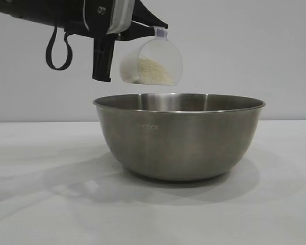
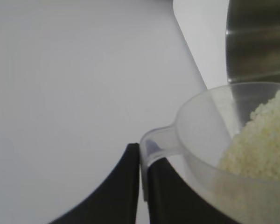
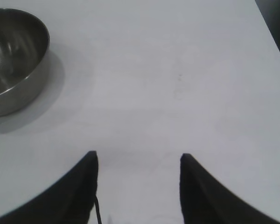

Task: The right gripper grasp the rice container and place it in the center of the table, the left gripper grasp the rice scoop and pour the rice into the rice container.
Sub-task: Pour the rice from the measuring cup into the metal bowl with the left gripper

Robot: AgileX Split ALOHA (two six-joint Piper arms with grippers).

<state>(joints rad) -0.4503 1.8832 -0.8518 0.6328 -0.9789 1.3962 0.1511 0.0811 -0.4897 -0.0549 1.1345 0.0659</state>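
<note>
The left gripper (image 2: 141, 161) had its two black fingers (image 2: 116, 191) pressed tight on the thin handle of the rice scoop (image 2: 210, 126). The scoop was a see-through plastic cup, and it was tipped over on its side. White rice (image 2: 259, 144) was heaped against its low side, close to the rim. Behind it was the white table (image 2: 74, 84) and part of the shiny metal rice container (image 2: 259, 42).

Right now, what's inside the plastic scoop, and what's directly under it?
The rice scoop, held tilted by the left tool, holds a heap of white rice. Below it sits the steel bowl; the bowl's bottom is hidden by its wall.
</note>
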